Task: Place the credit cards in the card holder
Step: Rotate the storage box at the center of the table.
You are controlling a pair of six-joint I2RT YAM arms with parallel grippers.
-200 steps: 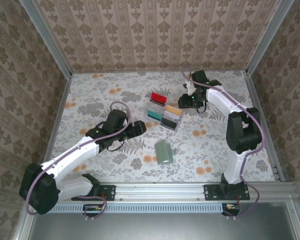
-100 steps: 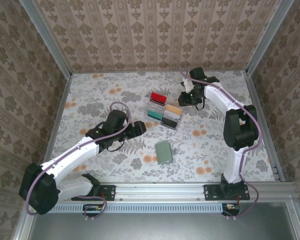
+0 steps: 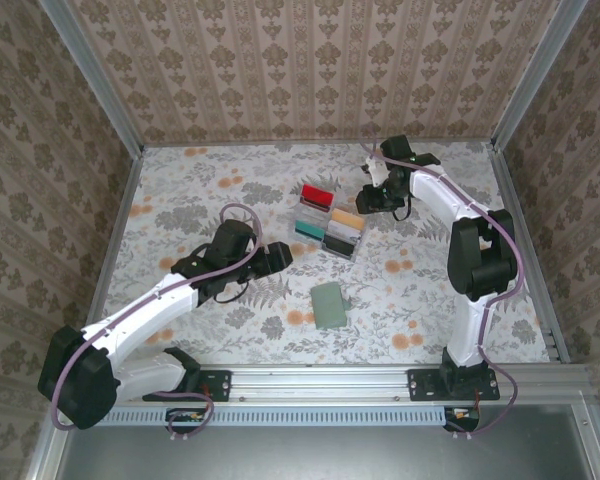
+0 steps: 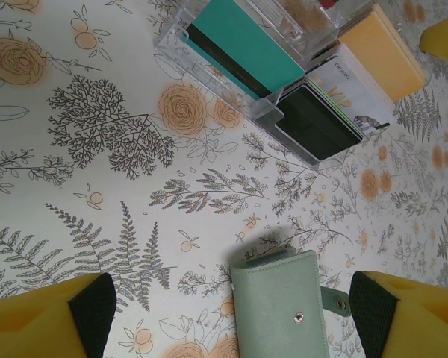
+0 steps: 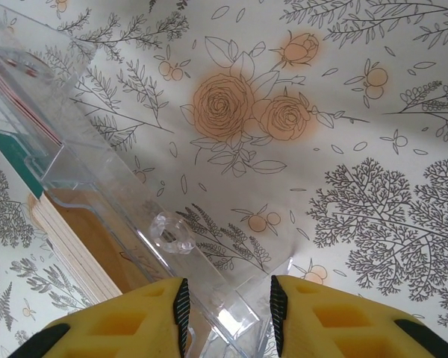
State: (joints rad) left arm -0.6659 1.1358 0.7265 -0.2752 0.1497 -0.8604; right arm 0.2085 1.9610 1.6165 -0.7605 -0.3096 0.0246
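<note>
The card holder [image 3: 329, 304] is a sage-green wallet lying shut on the table; its snap side [image 4: 284, 306] shows between my left fingers. The credit cards stand in a clear tray [image 3: 340, 250]: red [image 3: 317, 196], teal [image 4: 246, 37], dark [image 4: 317, 119], whitish [image 4: 351, 86] and tan-orange [image 4: 381, 52]. My left gripper [image 4: 234, 307] hovers open beyond the wallet's far left corner, apart from it. My right gripper [image 5: 229, 306] sits at the tray's far right corner [image 5: 231, 298], with its pads part open at the clear wall.
Patterned walls and metal rails ring the flowered table [image 3: 180, 190]. The tray [image 4: 265, 112] lies just beyond the wallet. Bare cloth spreads left of my left arm [image 3: 150, 305] and right of the tray [image 5: 373, 149].
My right gripper has shifted slightly toward the back wall and narrowed onto the tray's corner. The left arm has held still. The wallet now lies a little flatter.
</note>
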